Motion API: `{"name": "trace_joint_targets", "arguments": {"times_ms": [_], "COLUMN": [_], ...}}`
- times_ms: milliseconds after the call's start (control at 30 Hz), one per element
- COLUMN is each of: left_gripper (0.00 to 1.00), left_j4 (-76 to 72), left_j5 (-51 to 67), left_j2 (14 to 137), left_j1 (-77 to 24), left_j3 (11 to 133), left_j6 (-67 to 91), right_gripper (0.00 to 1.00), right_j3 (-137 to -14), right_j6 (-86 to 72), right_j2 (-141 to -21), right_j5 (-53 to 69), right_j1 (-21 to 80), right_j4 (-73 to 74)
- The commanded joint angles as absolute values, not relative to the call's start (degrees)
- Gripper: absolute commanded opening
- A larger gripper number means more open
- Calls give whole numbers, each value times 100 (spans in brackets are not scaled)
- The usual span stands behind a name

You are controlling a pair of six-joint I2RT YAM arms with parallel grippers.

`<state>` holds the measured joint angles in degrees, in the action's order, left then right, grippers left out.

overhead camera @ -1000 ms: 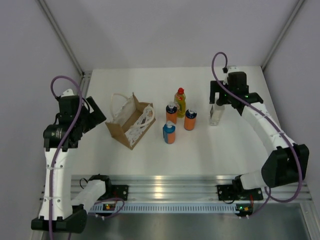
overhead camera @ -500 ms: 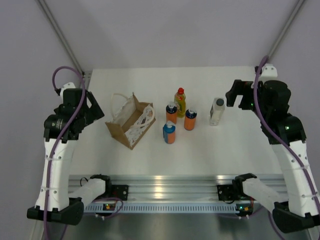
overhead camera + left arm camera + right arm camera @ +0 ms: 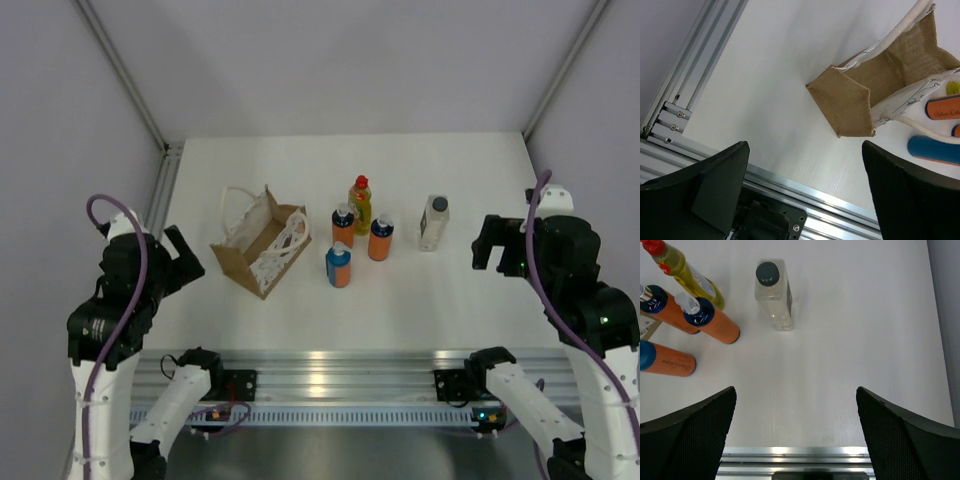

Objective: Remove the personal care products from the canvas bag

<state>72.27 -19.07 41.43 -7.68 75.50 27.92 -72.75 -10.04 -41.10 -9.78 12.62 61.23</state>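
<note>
Tan canvas bag [image 3: 262, 248] sits left of centre; right of it stand a yellow bottle [image 3: 360, 203], three orange-and-blue bottles [image 3: 343, 226] and, further right, a whitish bottle [image 3: 433, 222]. Left gripper [image 3: 180, 262] and right gripper [image 3: 486, 243], near the side edges, gape wide, empty

Script on orange bottles [image 3: 672, 365] illegible

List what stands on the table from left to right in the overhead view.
canvas bag → nearest orange-and-blue bottle → rightmost orange-and-blue bottle → flat whitish bottle; yellow bottle and third orange-and-blue bottle overlap, omitted.
</note>
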Motion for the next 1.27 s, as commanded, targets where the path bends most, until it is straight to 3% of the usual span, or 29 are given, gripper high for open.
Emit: {"name": "trace_joint_targets", "arguments": {"times_ms": [0, 233, 800, 1233], "left_gripper": [98, 98, 98, 98], "left_j4": [7374, 7734, 7770, 7480], "left_j5": [-1626, -1538, -2003, -1986], "left_j2": [3947, 3613, 3788, 3867], "left_j1": [-817, -949, -976, -976], "left_j3": [7541, 7664, 7998, 7779], "left_j6": [2654, 2593, 2567, 2742], "right_gripper": [99, 99, 99, 99], "right_j3": [-7453, -7505, -8323, -7955], "right_j6": [-941, -1055, -598, -686], "right_j2": [-3816, -3173, -3507, -3489], "right_j5": [-1204, -897, -1872, -2039], "right_j1": [1353, 1353, 1424, 1433], "right_j4": [6837, 7057, 7453, 7216]}}
